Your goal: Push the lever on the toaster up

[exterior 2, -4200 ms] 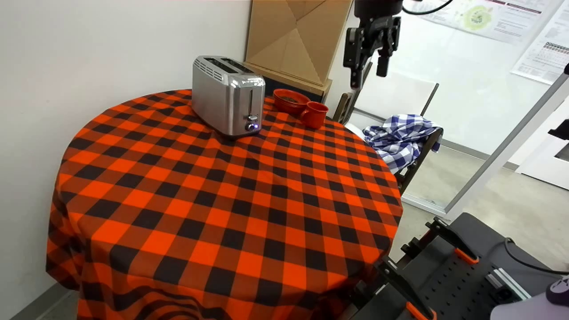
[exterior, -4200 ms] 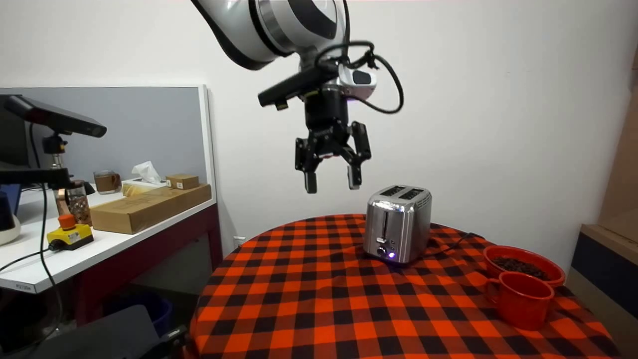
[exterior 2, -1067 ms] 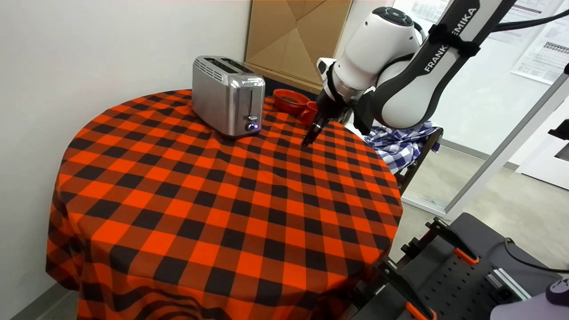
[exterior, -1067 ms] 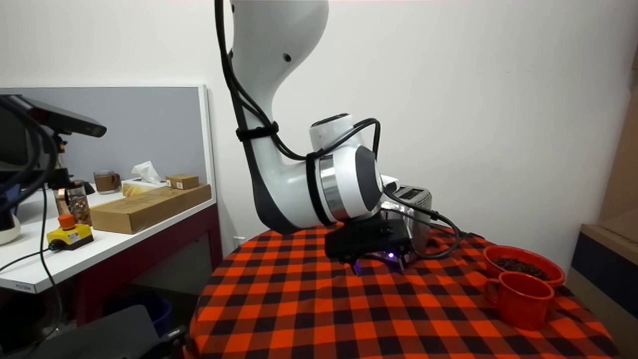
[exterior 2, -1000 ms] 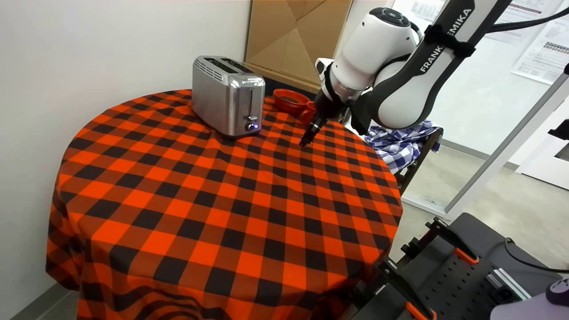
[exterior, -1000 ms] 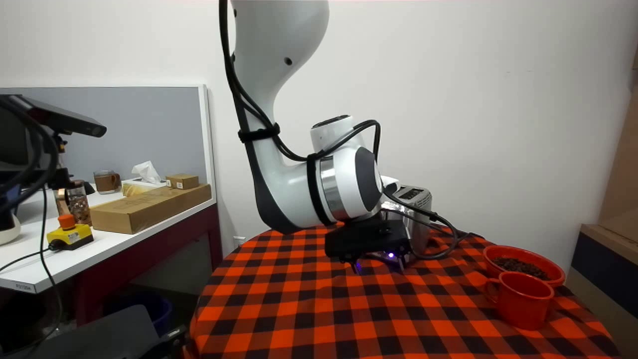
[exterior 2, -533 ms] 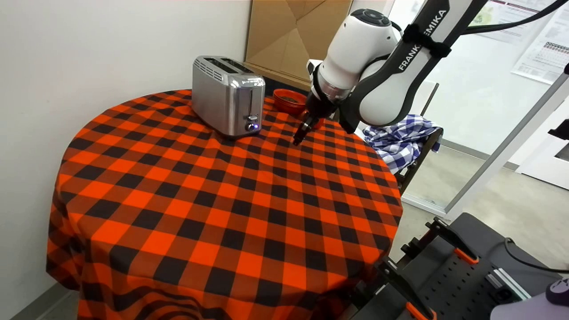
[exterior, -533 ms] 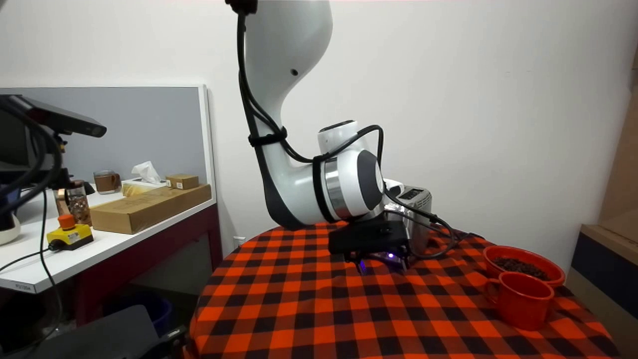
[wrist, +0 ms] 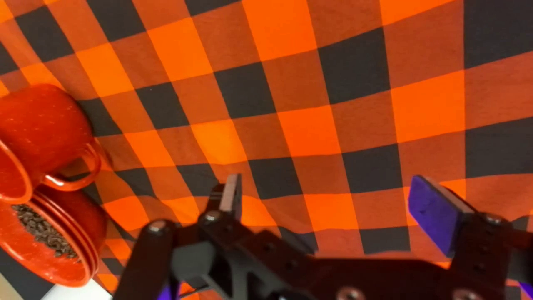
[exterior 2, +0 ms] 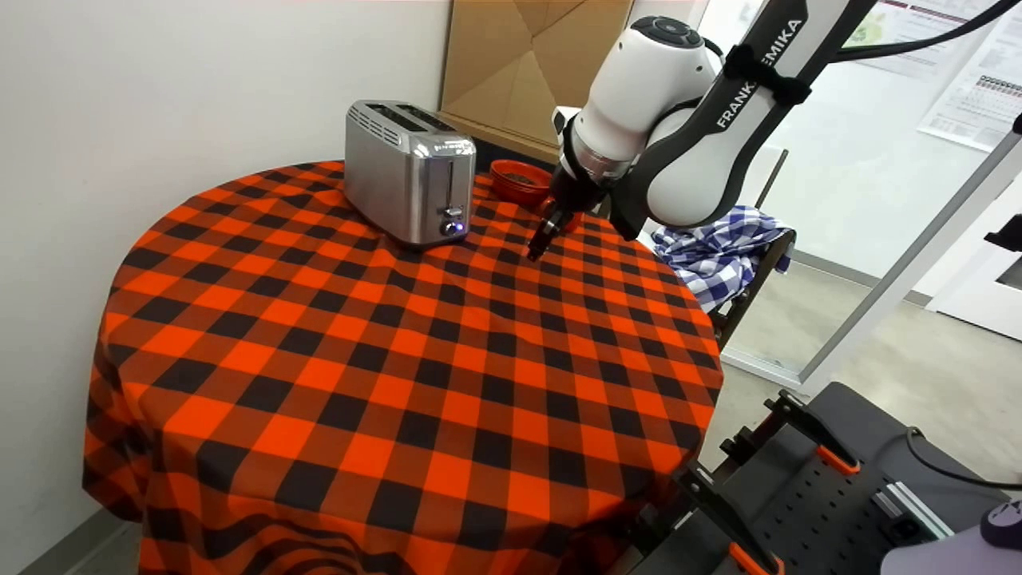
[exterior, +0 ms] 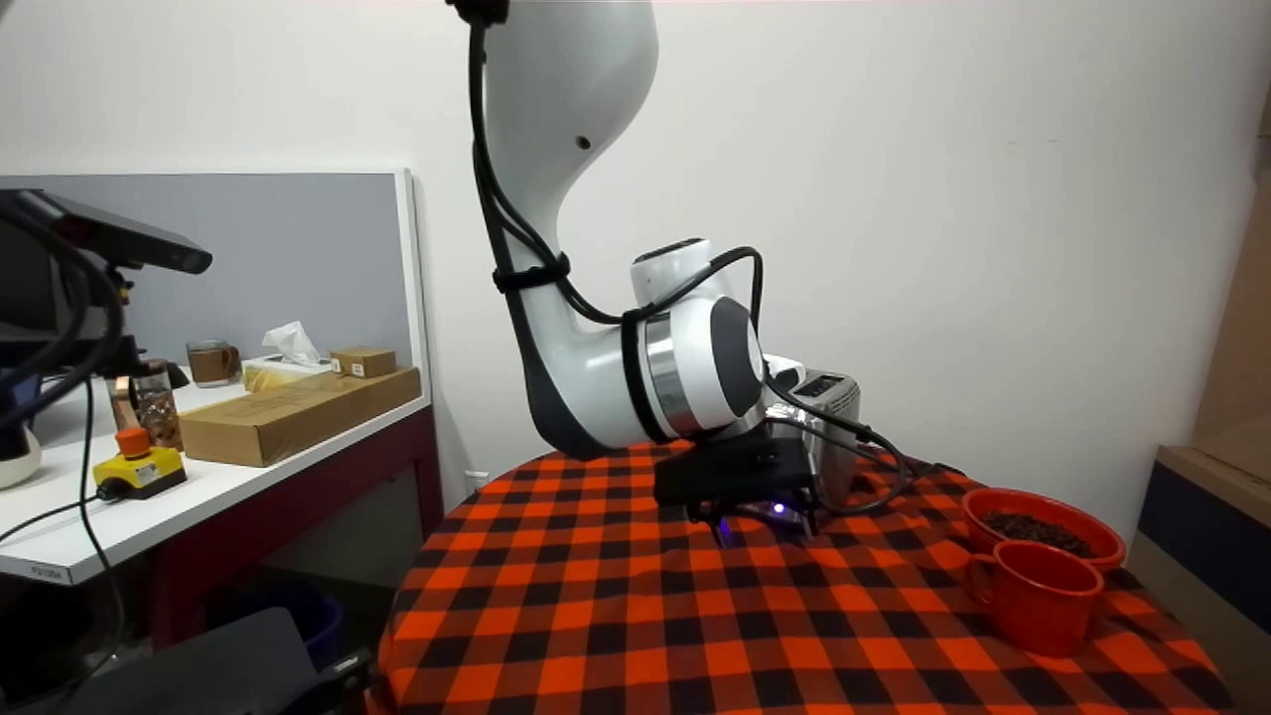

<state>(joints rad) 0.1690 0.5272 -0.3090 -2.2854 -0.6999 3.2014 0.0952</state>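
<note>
The silver toaster [exterior 2: 391, 172] stands upright on the table in an exterior view. Its lever [exterior 2: 453, 212] sits low in the front slot, just above a lit dial. In an exterior view the arm hides much of the toaster [exterior: 842, 402], including its lever. The toaster is out of the wrist view. My gripper [exterior 2: 535, 254] is low over the cloth, in front of the toaster's lever side and apart from it. It points down at a slant, also in an exterior view [exterior: 765, 531]. In the wrist view the gripper [wrist: 327, 181] is open with nothing between its pads [wrist: 433, 212].
A red mug [exterior: 1048, 601] and a red bowl [exterior: 1067, 514] of dark bits stand near the table's edge; the mug [wrist: 46, 125] also shows in the wrist view. A checked cloth [exterior 2: 359, 359] covers the round table. A wall stands behind the toaster.
The arm has come down from high above the table to just over the cloth. Over the last second it shifted slightly toward the toaster, then stayed nearly still. The toaster has not moved.
</note>
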